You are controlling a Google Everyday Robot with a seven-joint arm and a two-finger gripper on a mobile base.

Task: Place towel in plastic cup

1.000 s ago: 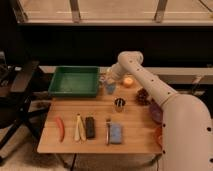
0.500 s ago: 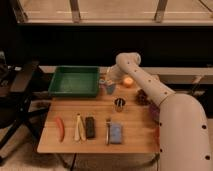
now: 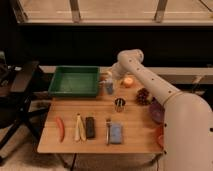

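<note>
Care matters while the gripper (image 3: pixel 111 76) hovers over the plastic cup (image 3: pixel 108 86): I cannot tell its grip, so centre above the rim first.

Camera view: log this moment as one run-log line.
end effector: above tall pale translucent plastic cup, beside green rectangular tray | pale blue-grey towel: not discernible | short dark metal cup: mid-table | task: incomplete

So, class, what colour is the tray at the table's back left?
Green, clearest in the camera view; the gripper hovers beside it.
</note>
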